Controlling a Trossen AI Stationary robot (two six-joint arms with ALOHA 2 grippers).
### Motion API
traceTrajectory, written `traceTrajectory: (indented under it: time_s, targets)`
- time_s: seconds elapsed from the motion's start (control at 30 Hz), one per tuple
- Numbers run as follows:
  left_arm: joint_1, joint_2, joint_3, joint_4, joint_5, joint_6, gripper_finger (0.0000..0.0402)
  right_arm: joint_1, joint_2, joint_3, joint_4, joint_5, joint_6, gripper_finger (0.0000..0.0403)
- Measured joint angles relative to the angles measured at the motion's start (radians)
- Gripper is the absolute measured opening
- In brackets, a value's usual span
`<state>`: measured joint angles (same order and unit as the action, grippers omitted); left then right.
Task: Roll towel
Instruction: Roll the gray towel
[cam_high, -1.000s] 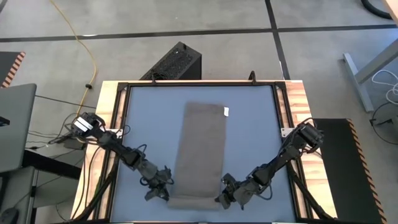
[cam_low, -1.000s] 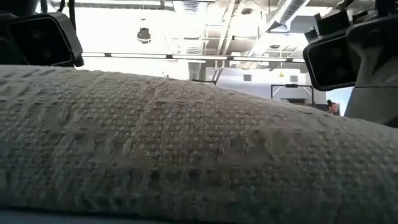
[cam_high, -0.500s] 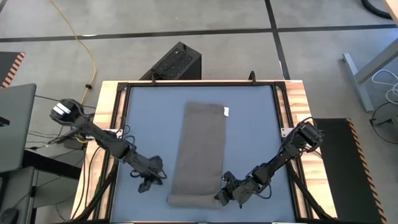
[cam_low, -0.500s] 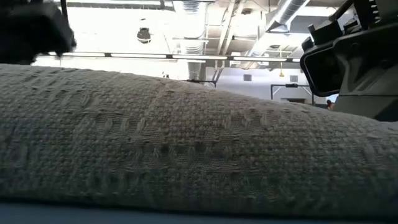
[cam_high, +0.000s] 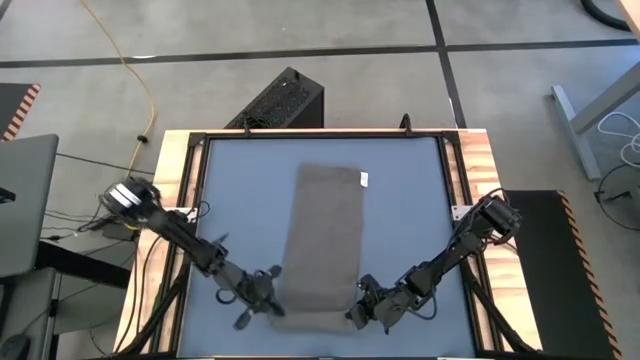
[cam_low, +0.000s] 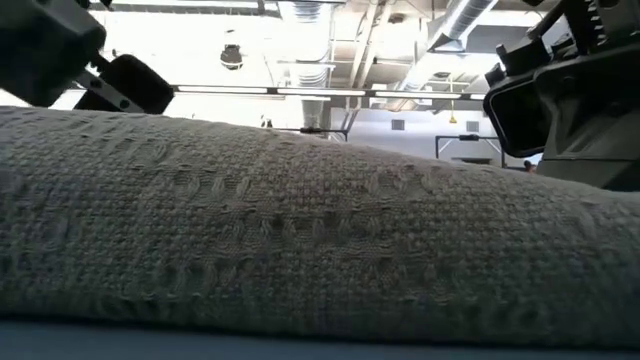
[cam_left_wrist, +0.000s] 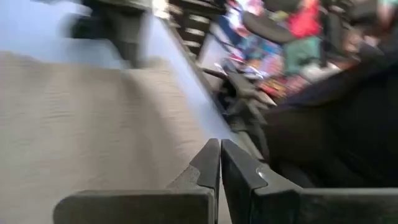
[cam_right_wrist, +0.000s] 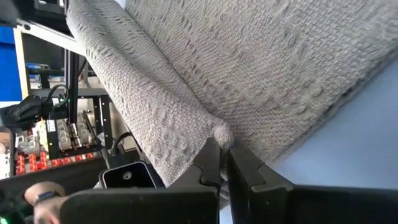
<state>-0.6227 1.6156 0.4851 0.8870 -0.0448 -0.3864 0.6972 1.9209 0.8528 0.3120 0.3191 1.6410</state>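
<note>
The taupe towel (cam_high: 325, 235) lies lengthwise on the blue table mat, its white tag (cam_high: 364, 180) at the far right corner. Its near end is turned over into a low roll (cam_high: 310, 322), which fills the low view (cam_low: 300, 240). My right gripper (cam_high: 355, 318) is shut on the roll's right end. My left gripper (cam_high: 272, 303) is shut, with nothing showing between its fingers (cam_left_wrist: 219, 149). It stands at the towel's left edge, just beyond the roll. My left gripper's shut fingertips are over the towel's left edge (cam_left_wrist: 180, 130); I cannot tell whether they touch it. My right gripper pinches the right end of the rolled fold (cam_right_wrist: 214, 132) between its two fingers, several layers thick. The fingers come slanting down from the table's right side. The roll rests on the mat.
The blue mat (cam_high: 410, 220) has free room on both sides of the towel, inside a black rail and a wooden frame (cam_high: 175, 160). A black box (cam_high: 280, 100) stands on the floor beyond the far edge.
My left gripper drew away from the towel's near left corner toward the table's left edge, rose and rolled about its own line, then came back toward the towel's left edge. In the low view the roll's left part has sunk slightly. My right gripper kept its hold.
</note>
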Motion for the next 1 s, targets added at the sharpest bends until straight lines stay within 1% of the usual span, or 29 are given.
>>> traceTrajectory:
  time_s: [0.07, 0.13, 0.2, 0.3, 0.43, 0.6, 0.7, 0.83, 1.0]
  targets:
    - [0.006, 0.077, 0.064, 0.010, 0.066, 0.013, 0.0002, 0.000, 0.000, 0.000, -0.001, 0.000, 0.008, 0.0023]
    - [0.019, 0.129, 0.123, -0.030, 0.104, 0.032, 0.0002, 0.000, 0.000, 0.000, -0.002, 0.001, 0.008, 0.0023]
    - [0.036, 0.154, 0.172, -0.116, 0.109, 0.040, 0.0002, 0.000, 0.000, 0.000, -0.002, 0.001, 0.008, 0.0023]
    - [0.058, 0.155, 0.234, -0.250, 0.099, 0.075, 0.0002, 0.000, 0.000, 0.000, -0.002, 0.000, 0.011, 0.0023]
    - [0.068, 0.152, 0.284, -0.334, 0.087, 0.132, 0.0002, 0.002, 0.000, 0.000, -0.004, 0.000, 0.025, 0.0023]
    - [0.070, 0.154, 0.295, -0.448, 0.057, 0.135, 0.0002, 0.002, 0.000, 0.000, -0.004, 0.000, 0.025, 0.0028]
    - [0.065, 0.154, 0.296, -0.477, 0.048, 0.121, 0.0002, 0.000, 0.000, 0.000, 0.000, -0.002, -0.004, 0.0040]
    - [0.065, 0.154, 0.296, -0.523, 0.011, 0.114, 0.0002, -0.003, 0.000, 0.000, 0.002, 0.001, -0.055, 0.0057]
    - [0.066, 0.154, 0.296, -0.560, -0.028, 0.121, 0.0002, -0.013, 0.000, -0.002, -0.002, 0.020, -0.011, 0.0065]
